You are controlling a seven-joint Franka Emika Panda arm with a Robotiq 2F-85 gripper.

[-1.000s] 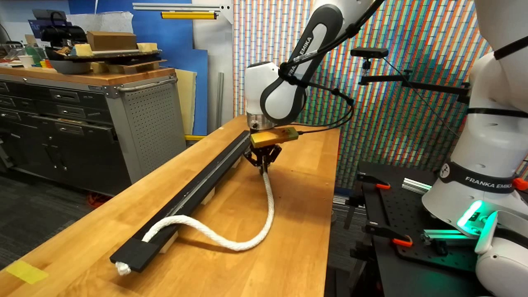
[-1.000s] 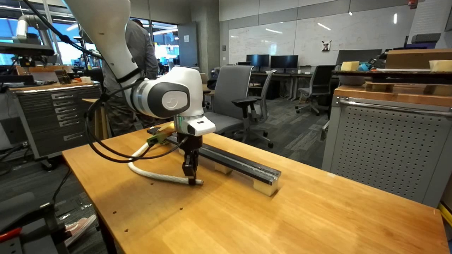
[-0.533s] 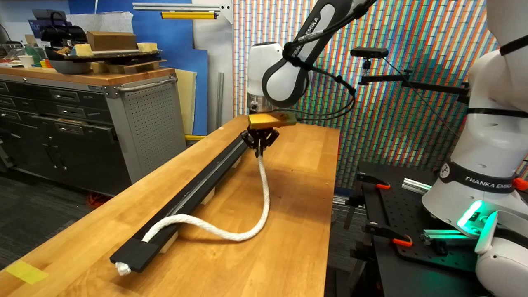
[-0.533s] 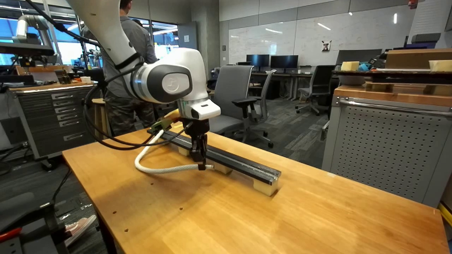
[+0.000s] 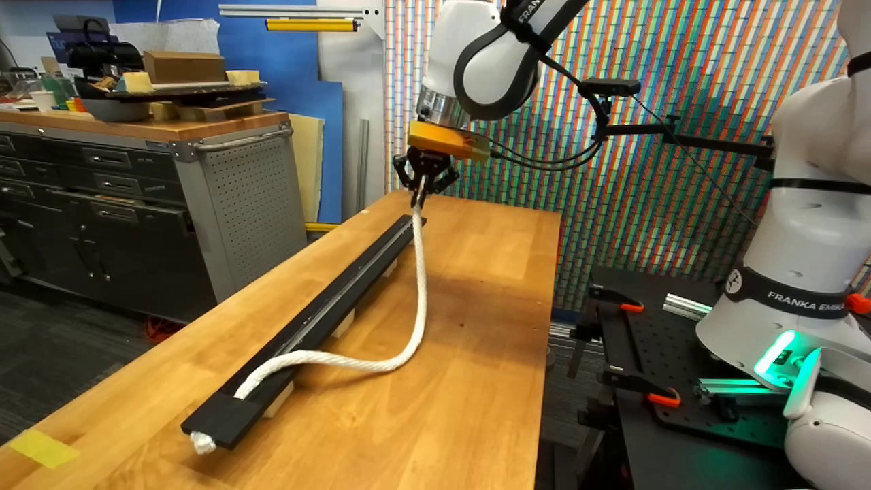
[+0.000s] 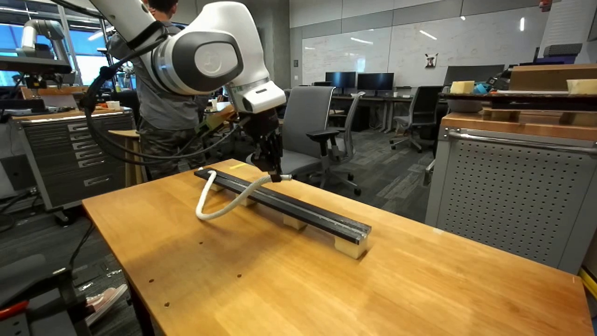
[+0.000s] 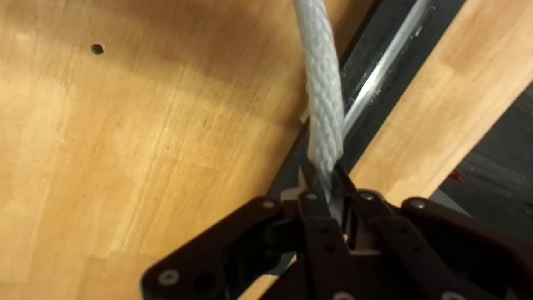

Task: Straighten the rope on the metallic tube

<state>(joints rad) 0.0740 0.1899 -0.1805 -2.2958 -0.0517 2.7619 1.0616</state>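
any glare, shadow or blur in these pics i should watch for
Wrist view: bright glare streaks the metallic tube, a broad shadow darkens the tabletop near the picture's top, and the gripper looks dark and slightly out of focus; in an exterior view, light streaks reflect off the whiteboard; in an exterior view, green light glows on the robot's base.

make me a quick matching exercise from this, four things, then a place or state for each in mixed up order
1 white braided rope
2 long, narrow black metal tube
3 black two-fingered gripper
4 pale beige blocks

a under the tube
b bent in a curve
c straight, raised above the brown wooden tabletop
d shut on the rope

Pairs: 1-b, 2-c, 3-d, 4-a
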